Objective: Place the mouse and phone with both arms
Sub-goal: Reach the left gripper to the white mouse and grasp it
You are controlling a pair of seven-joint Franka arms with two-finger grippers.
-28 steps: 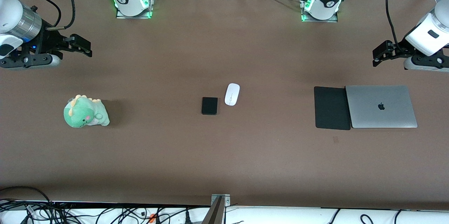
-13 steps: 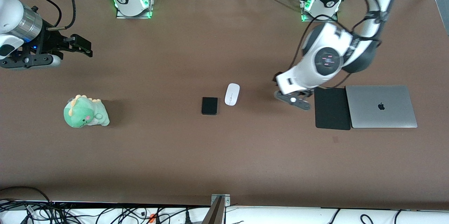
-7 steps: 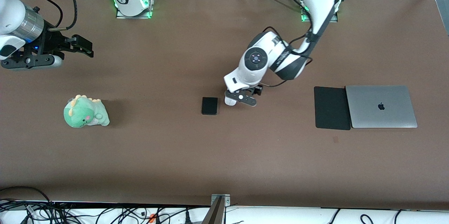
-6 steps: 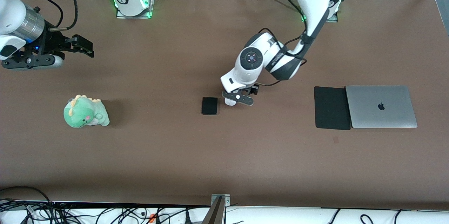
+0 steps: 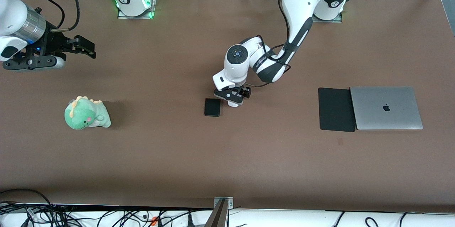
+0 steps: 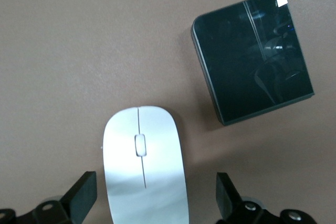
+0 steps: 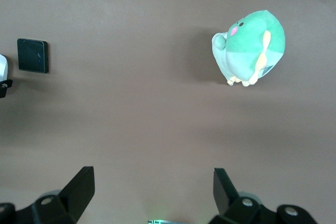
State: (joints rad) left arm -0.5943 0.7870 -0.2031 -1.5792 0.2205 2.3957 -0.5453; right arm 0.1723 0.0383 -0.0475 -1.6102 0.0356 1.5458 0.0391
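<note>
The left claw [image 5: 233,95] hangs over the white mouse [image 6: 144,166], its two fingers [image 6: 81,195] wide open on either side, with nothing held. The mouse lies in the middle of the brown worktop [image 5: 227,156], and the black phone [image 5: 212,107] lies just beside it, toward the right arm's end and not touching. To grab well, I think the left claw should go straight down, keep the mouse in the middle between the fingers, and squeeze its long sides softly, because it looks smooth and slippery. It should stay away from the phone. The right claw [image 5: 76,46] waits, wide open and empty, over the worktop near the right arm's end, above the green toy dinosaur [image 5: 86,113]. From the front, the left claw hides most of the mouse. The left wrist view cuts off the end of the mouse nearest the claw, and only the fingertips show.
</note>
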